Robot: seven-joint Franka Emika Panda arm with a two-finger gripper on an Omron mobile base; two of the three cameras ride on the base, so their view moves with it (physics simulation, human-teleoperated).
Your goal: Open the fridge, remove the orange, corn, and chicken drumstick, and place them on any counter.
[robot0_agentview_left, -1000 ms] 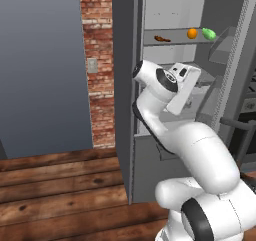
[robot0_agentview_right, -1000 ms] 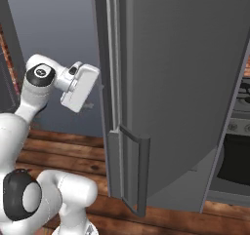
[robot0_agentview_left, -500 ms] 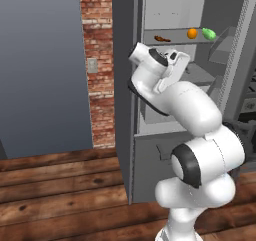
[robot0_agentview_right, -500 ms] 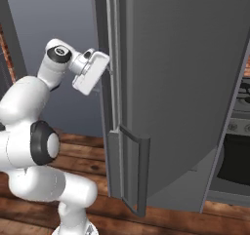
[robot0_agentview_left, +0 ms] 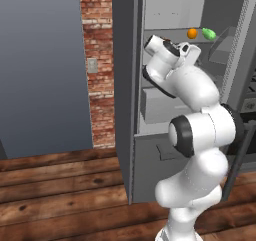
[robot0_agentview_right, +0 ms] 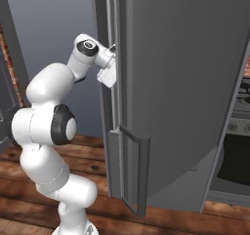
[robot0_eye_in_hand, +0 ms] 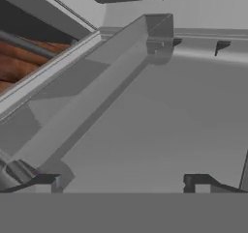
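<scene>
Arm [robot0_agentview_left: 200, 135] stood upright from base, folded at elbow, forearm reaching up and fwd. Wrist [robot0_agentview_left: 162, 52] was bent, hand pointing away from cameras. Gripper [robot0_eye_in_hand: 121, 181] was spread wide, fingertips [robot0_eye_in_hand: 48, 181] well apart, nothing between them.

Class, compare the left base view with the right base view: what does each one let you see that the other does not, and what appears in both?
Left base view alone: the fridge's pale interior, with the orange and the corn side by side on an upper shelf, plus a brick wall strip. Right base view alone: the outer face of the open fridge door. Both: the fridge, the white arm reaching into it, and the wooden floor.
</scene>
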